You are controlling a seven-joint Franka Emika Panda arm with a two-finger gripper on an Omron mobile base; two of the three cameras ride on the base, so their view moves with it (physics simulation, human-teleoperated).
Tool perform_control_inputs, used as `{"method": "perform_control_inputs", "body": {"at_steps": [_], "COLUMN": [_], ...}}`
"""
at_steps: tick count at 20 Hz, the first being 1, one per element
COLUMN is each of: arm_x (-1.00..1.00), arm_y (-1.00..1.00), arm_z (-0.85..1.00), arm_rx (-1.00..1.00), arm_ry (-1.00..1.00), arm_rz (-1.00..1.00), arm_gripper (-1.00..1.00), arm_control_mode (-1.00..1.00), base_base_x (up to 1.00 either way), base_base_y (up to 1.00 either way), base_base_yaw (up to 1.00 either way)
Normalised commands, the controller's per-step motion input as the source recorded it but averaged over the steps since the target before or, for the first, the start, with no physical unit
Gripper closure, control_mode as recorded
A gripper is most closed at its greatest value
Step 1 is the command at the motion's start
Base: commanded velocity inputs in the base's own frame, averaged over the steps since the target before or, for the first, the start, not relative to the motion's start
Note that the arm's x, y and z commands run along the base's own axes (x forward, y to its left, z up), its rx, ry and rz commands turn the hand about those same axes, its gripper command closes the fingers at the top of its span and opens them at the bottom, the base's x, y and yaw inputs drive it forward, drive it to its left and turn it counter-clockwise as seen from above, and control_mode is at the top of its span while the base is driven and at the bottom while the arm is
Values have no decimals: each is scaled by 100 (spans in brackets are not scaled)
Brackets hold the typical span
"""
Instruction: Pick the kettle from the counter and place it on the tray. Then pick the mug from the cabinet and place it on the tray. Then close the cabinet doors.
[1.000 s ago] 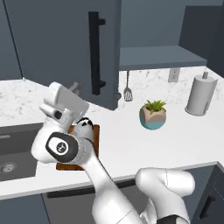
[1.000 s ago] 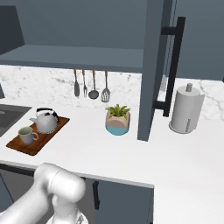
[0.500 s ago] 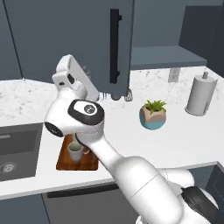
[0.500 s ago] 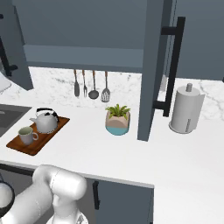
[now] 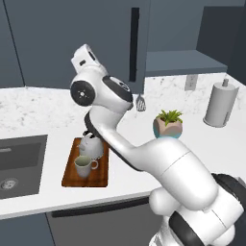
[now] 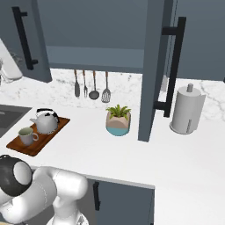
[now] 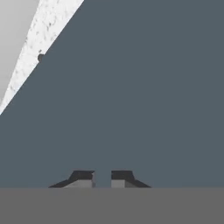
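The silver-grey kettle (image 5: 91, 144) (image 6: 45, 122) and the pale mug (image 5: 84, 166) (image 6: 27, 136) both stand on the reddish-brown tray (image 5: 98, 175) (image 6: 30, 148) on the white counter (image 5: 202, 149). My gripper (image 7: 103, 177) is raised high at the left cabinet door (image 5: 72, 38) (image 6: 30, 26). Its fingertips (image 7: 83, 177) stand almost together, nothing between them, facing the flat slate-blue panel (image 7: 140, 96). The hand (image 5: 85, 56) sits left of that door's black bar handle (image 5: 135, 43). The right door (image 6: 154, 66) stands open, and the cabinet shelf (image 6: 96, 57) shows between the doors.
A teal-and-tan plant pot (image 5: 168, 126) (image 6: 118, 123) stands mid-counter, with a paper towel roll (image 5: 218, 103) (image 6: 186, 110) further right. Utensils (image 6: 93, 85) hang on the backsplash. The dark sink (image 5: 19, 158) lies left of the tray. My arm arcs up over the tray.
My arm has swung up from over the tray to the left cabinet door. That door has swung toward closing. The fingers have parted very slightly.
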Motion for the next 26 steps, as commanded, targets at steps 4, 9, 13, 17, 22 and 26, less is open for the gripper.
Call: {"method": "perform_control_inputs", "body": {"at_steps": [4,9,13,17,22,26], "arm_x": [64,50,56,64,64,67], "arm_y": [-58,-62,-56,-42,-23,-5], "arm_z": [0,-4,12,12,0,0], "arm_rx": [0,0,5,9,4,4], "arm_ry": [2,0,3,6,1,0], "arm_rz": [15,11,9,8,7,4], "arm_gripper": [100,100,100,100,100,100], "arm_control_mode": [-100,-100,-100,-100,-100,-100], "base_base_x": [0,0,0,0,0,0], "base_base_y": [0,0,0,0,0,0], "base_base_yaw": [0,0,0,0,0,0]}}
